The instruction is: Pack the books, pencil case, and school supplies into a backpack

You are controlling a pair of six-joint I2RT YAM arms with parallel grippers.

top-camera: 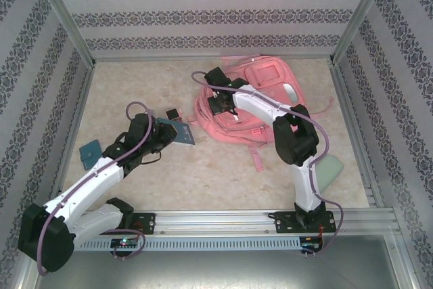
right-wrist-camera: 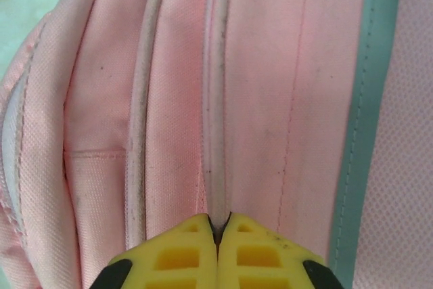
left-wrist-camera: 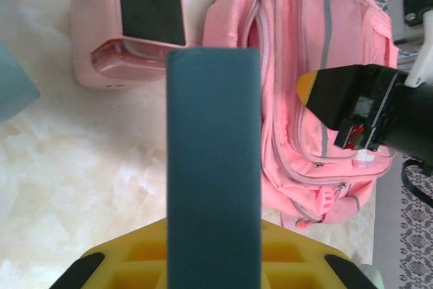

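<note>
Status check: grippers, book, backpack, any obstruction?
Left gripper shut on teal book. Right gripper shut at backpack zip seam, hold unclear. Pink box sits beside backpack.

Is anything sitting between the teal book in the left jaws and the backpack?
Nothing lies between teal book and backpack; the pink box sits aside. The right gripper has its jaws shut on the backpack's seam.

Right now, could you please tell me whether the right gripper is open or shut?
Shut. The right gripper has its yellow fingertips pressed together against the pink backpack.
</note>
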